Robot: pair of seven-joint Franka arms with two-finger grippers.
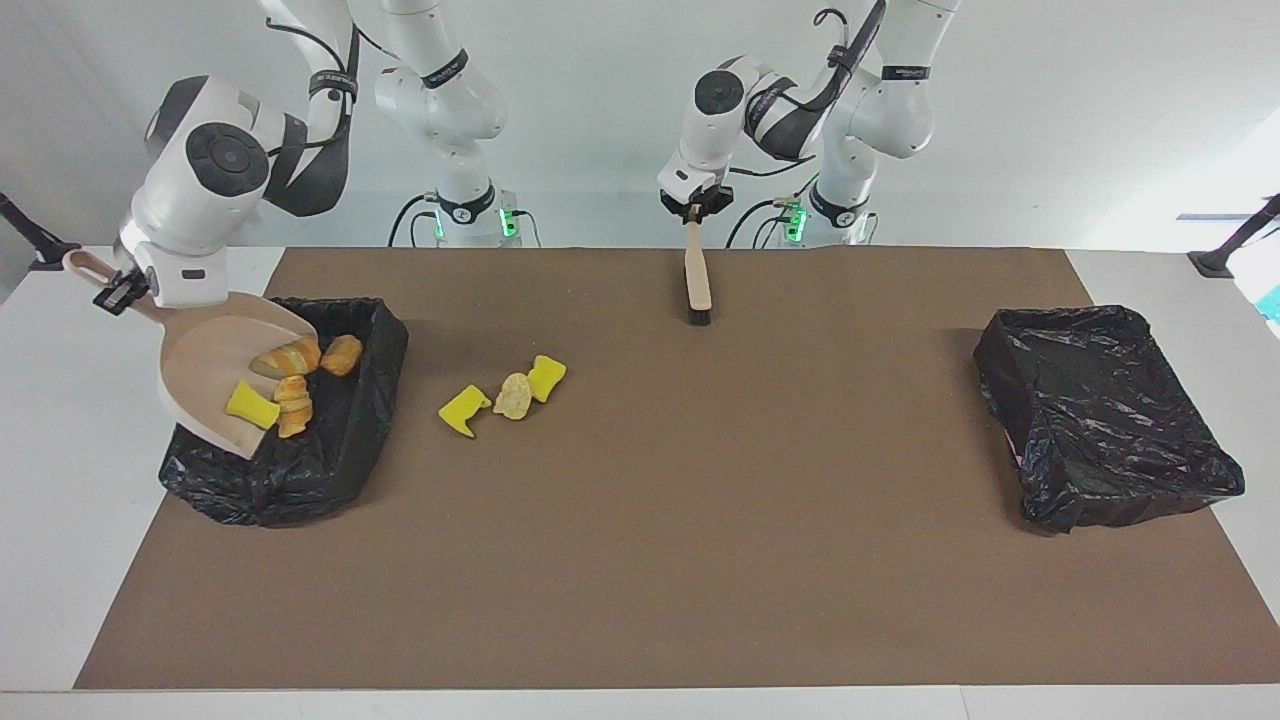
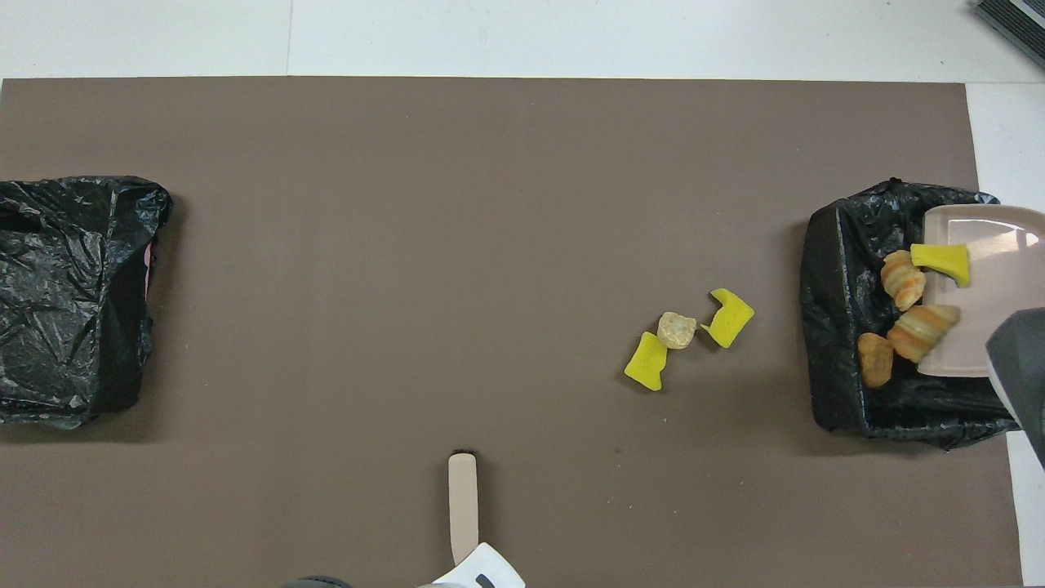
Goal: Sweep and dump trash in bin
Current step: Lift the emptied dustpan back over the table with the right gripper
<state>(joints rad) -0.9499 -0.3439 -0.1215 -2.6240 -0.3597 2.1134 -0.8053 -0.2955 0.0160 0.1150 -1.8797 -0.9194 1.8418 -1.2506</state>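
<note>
Brown mat (image 1: pixel 640 560) on white table (image 1: pixel 60 450); unused black-lined bin (image 1: pixel 1100 410).

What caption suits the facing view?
Right tool tips dustpan of trash into bin; left tool holds brush.

I saw bright, even light from above; shadows on the brown mat (image 1: pixel 640 520) were soft, the black bin liner (image 1: pixel 1100 410) showed glare, and focus was sharp.

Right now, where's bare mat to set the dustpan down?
The widest bare stretch lies between the three loose pieces and the bin at the left arm's end. Crowded: the other bin, under the tilted dustpan, and under the hanging brush.
</note>
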